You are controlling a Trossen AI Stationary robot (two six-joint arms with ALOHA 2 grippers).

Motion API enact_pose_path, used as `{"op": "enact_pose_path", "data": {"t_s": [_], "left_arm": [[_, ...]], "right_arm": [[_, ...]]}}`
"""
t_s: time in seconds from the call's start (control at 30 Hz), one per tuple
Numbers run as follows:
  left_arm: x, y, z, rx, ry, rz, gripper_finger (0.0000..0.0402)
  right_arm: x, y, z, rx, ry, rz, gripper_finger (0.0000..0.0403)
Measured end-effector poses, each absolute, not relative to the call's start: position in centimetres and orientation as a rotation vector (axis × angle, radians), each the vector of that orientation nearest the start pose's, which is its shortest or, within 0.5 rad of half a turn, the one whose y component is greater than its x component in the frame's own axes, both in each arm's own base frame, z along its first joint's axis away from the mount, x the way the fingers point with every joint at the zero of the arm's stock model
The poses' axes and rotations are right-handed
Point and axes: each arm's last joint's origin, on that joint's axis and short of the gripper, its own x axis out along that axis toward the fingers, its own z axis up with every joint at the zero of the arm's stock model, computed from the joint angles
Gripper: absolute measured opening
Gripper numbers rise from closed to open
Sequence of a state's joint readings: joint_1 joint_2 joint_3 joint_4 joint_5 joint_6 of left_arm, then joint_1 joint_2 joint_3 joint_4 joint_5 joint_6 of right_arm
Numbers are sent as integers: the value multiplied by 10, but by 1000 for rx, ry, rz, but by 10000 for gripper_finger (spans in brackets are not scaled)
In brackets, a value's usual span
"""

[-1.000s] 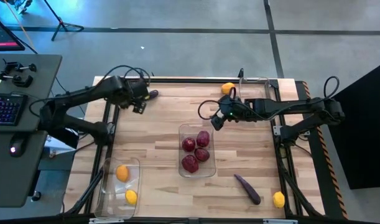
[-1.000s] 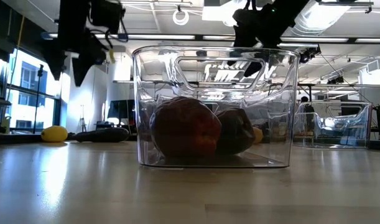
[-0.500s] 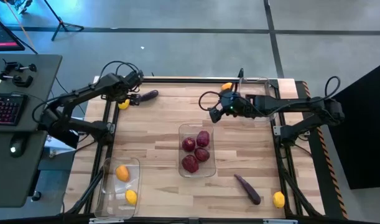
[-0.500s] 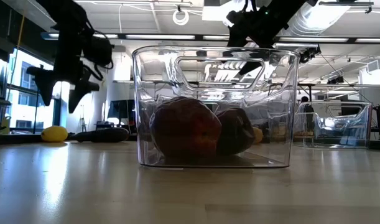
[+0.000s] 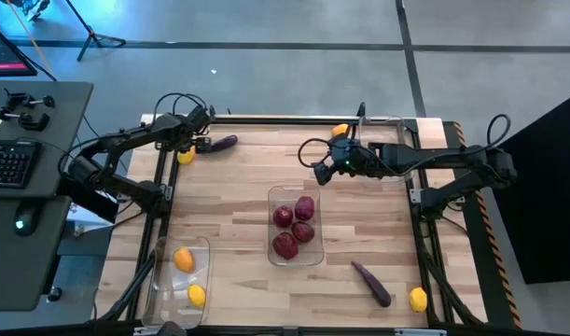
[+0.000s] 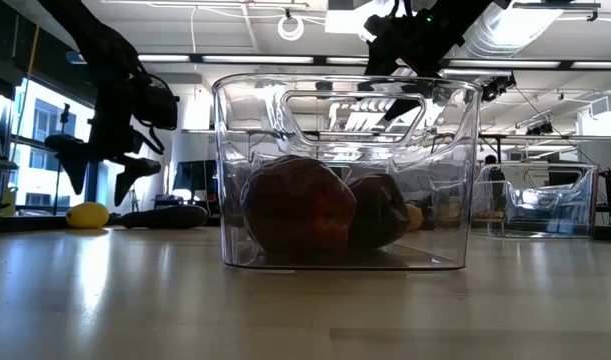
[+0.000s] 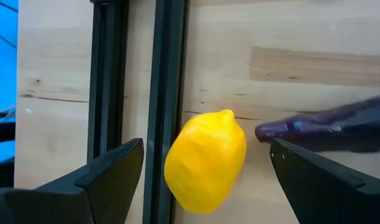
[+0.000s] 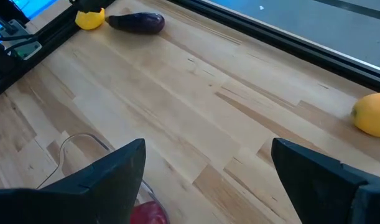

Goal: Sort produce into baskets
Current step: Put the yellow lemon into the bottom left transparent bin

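Note:
A yellow lemon (image 7: 205, 160) lies on the table at the far left edge, next to a dark purple eggplant (image 7: 339, 127). My left gripper (image 5: 187, 147) hangs open just above the lemon (image 6: 87, 214), one finger on either side of it, touching nothing. My right gripper (image 5: 323, 172) is open and empty, in the air beyond the far end of the middle clear bin (image 5: 274, 245), which holds several dark red fruits (image 5: 285, 245). A clear bin (image 5: 159, 280) at the near left holds two orange-yellow fruits. A third clear bin (image 6: 545, 200) stands at the far right under my right arm.
An orange-yellow fruit (image 5: 339, 132) lies at the far edge by my right arm. A second eggplant (image 5: 370, 283) and a yellow fruit (image 5: 417, 299) lie at the near right. A black frame rail (image 7: 168, 93) runs along the table's left edge beside the lemon.
My left gripper has gone toward the table's far left corner and down, and now stands open over the lemon. My right gripper has shifted a little toward the far edge. No produce has moved.

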State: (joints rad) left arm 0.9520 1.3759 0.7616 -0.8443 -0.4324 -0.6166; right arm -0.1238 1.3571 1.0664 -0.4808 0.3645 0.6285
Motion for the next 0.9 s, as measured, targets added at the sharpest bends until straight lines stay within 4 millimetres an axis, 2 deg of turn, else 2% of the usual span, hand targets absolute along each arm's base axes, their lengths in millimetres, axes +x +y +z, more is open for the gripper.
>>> {"op": "enact_pose_path", "data": {"t_s": [0.17, 0.43, 0.63, 0.77, 0.9], "left_arm": [[114, 181, 172, -816, 1174, 1555, 337], [110, 172, 145, -903, 1131, 1593, 337], [109, 171, 139, -890, 1123, 1569, 335], [110, 172, 141, -875, 1089, 1571, 319], [115, 179, 143, -844, 1009, 1537, 284]], "right_arm": [[281, -45, 283, 491, 599, -687, 339], [281, -45, 282, 489, 604, -688, 339], [281, -45, 282, 486, 607, -688, 339], [281, -45, 282, 486, 607, -687, 339], [280, -45, 281, 485, 612, -689, 339]]}}
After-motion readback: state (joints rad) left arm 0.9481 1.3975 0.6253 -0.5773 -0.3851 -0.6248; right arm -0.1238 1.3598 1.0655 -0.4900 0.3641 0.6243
